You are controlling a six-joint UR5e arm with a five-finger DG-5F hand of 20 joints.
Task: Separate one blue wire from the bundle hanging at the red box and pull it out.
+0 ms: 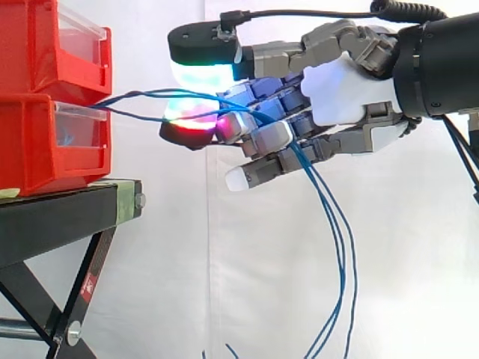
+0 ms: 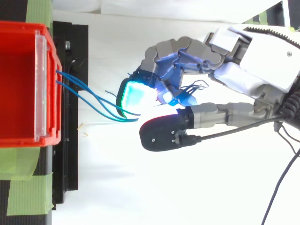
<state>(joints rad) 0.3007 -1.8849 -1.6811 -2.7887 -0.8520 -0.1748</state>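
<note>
1. Reaching in level from the right with the robot hand (image 1: pixel 340 86), curling fingers round the blue wires (image 1: pixel 343 247) just off the worktop (image 1: pixel 60 213) edge.
2. Trailing from the lower red box (image 1: pixel 30 142) front, through the fingers, then hanging loose.
3. Hiding the gripped wire count behind glowing pads.

Two stacked red plastic bins (image 1: pixel 37 90) have clear, colourless front panels (image 1: pixel 78 26). The thin blue wires (image 1: pixel 340 247) are one plain blue. The hand (image 1: pixel 344 90) is white, grey and black; its pads (image 1: pixel 202 75) glow green-cyan and red-magenta. The black metal counter (image 1: pixel 52 224) bears pale green tape (image 2: pixel 23 192). The curtain (image 1: pixel 224 284) is white.
</note>
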